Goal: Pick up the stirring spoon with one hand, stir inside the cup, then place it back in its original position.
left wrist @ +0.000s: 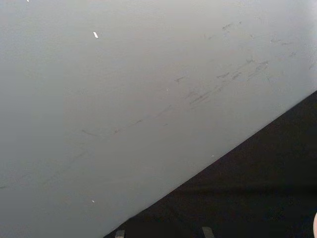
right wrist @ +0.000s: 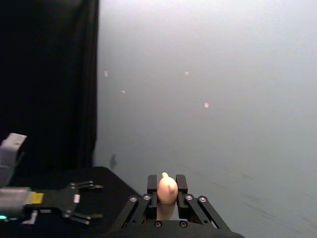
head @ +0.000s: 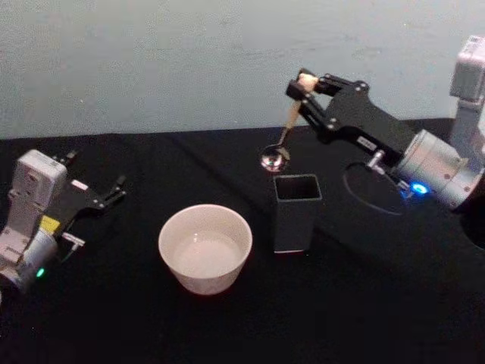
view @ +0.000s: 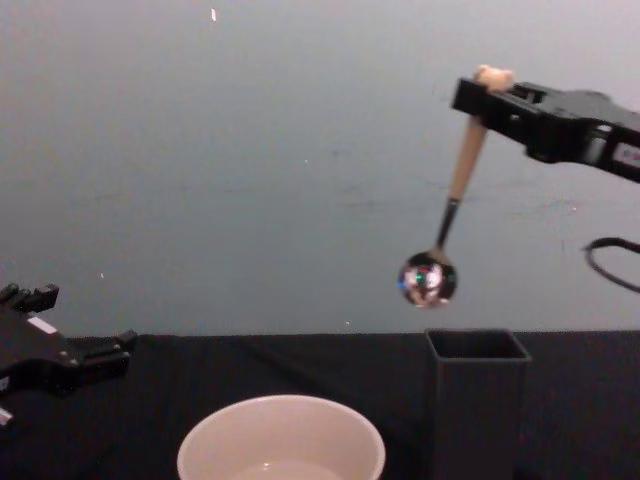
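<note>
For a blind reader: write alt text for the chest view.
The right gripper holds the spoon by its top, dangling above and left of the dark square holder. The white cup sits on the black table; the left gripper is open at left.

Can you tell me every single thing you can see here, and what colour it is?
stirring spoon: one, beige handle with a shiny metal bowl, hanging in the air above the holder
cup: one, cream-white, on the table near the middle
holder: one, dark grey and square, standing just right of the cup
cable: one, black, hanging in a loop from the right arm
table: one, black
wall: one, pale grey-blue, behind the table
left gripper: one, black, open, low over the table at the left
right gripper: one, black, shut on the spoon's top end, raised at the right
</note>
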